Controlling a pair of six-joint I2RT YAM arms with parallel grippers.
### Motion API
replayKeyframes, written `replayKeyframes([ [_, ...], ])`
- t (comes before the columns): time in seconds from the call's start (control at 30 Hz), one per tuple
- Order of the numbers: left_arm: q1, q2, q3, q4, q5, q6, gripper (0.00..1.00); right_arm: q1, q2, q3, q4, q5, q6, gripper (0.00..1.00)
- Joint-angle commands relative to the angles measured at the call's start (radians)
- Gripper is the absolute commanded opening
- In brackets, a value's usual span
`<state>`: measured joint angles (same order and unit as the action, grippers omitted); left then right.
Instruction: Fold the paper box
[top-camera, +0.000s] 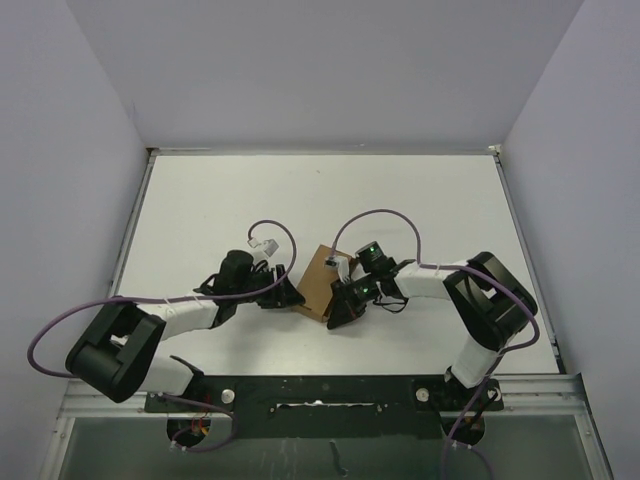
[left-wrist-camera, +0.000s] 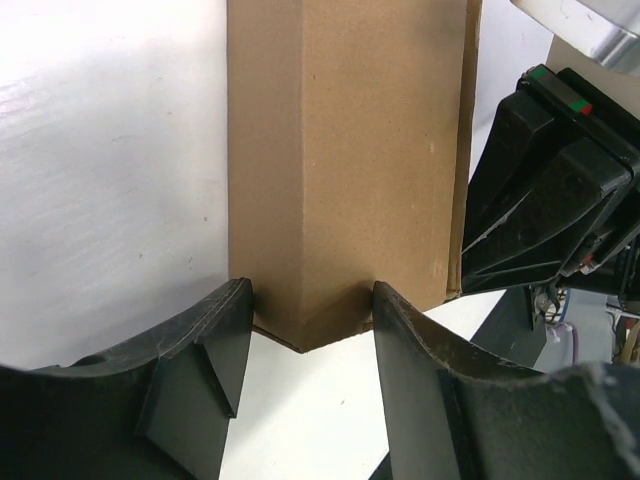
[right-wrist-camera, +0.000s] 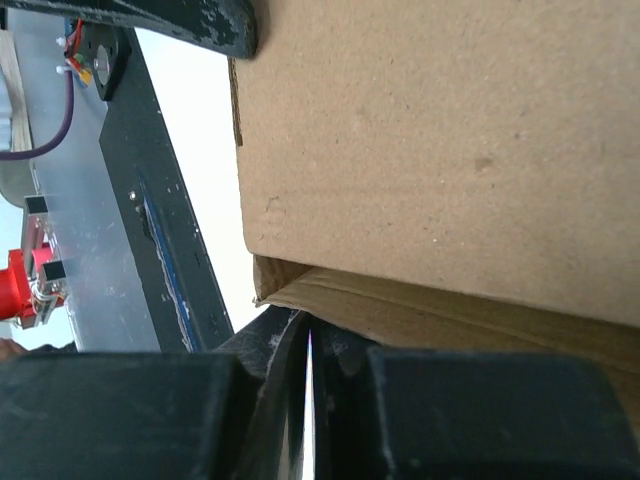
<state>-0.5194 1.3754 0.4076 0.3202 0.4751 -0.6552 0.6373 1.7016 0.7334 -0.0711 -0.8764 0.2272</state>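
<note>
The paper box (top-camera: 318, 282) is a brown cardboard tube lying mid-table between both arms. In the left wrist view its near corner (left-wrist-camera: 330, 180) pokes between my left fingers (left-wrist-camera: 235, 310), and both tips press against its faces. My left gripper (top-camera: 289, 295) meets the box's left side and is part open around that corner. My right gripper (top-camera: 338, 308) sits at the box's near right end. In the right wrist view it (right-wrist-camera: 310, 335) is shut to a thin slit with nothing inside, tips just under the box's open end (right-wrist-camera: 400, 300).
White walls enclose the white table (top-camera: 200, 210) on three sides. A black rail (top-camera: 320, 390) runs along the near edge. Purple cables (top-camera: 375, 215) arc over both arms. The right gripper's black body (left-wrist-camera: 545, 200) stands close beside the box.
</note>
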Motion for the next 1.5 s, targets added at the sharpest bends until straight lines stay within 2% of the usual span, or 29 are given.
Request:
replayKeyframes([
  [0.0, -0.059, 0.011, 0.018, 0.032, 0.026, -0.022, 0.46, -0.006, -0.043, 0.06, 0.128, 0.009, 0.057, 0.0],
  [0.17, -0.118, 0.008, 0.023, 0.008, -0.022, -0.04, 0.42, -0.019, -0.049, 0.083, 0.076, 0.027, 0.023, 0.0],
  [0.4, -0.181, 0.03, 0.082, -0.056, -0.086, -0.052, 0.45, -0.026, -0.034, 0.129, -0.031, 0.037, -0.047, 0.0],
  [0.53, -0.095, -0.046, 0.063, -0.087, -0.102, -0.066, 0.54, -0.115, -0.077, 0.13, -0.165, 0.023, -0.183, 0.0],
  [0.7, 0.012, -0.104, 0.086, -0.062, -0.058, -0.066, 0.78, -0.25, -0.109, 0.139, -0.301, -0.042, -0.346, 0.08],
  [0.83, 0.072, -0.062, 0.145, -0.009, -0.028, -0.058, 0.91, -0.318, -0.108, 0.2, -0.369, -0.056, -0.47, 0.18],
  [0.93, 0.116, 0.032, 0.211, 0.057, -0.001, -0.057, 0.98, -0.364, -0.072, 0.298, -0.451, -0.023, -0.599, 0.26],
  [1.07, 0.142, 0.204, 0.342, 0.097, 0.053, -0.064, 0.97, -0.362, 0.024, 0.439, -0.556, 0.116, -0.837, 0.3],
  [1.2, 0.14, 0.321, 0.447, 0.111, 0.084, -0.06, 0.92, -0.356, 0.127, 0.528, -0.576, 0.147, -0.897, 0.27],
  [1.4, 0.137, 0.46, 0.55, 0.091, 0.151, -0.047, 0.72, -0.321, 0.203, 0.579, -0.594, 0.185, -0.982, 0.23],
  [1.47, 0.132, 0.491, 0.57, 0.082, 0.16, -0.045, 0.67, -0.311, 0.217, 0.581, -0.594, 0.183, -1.017, 0.21],
])
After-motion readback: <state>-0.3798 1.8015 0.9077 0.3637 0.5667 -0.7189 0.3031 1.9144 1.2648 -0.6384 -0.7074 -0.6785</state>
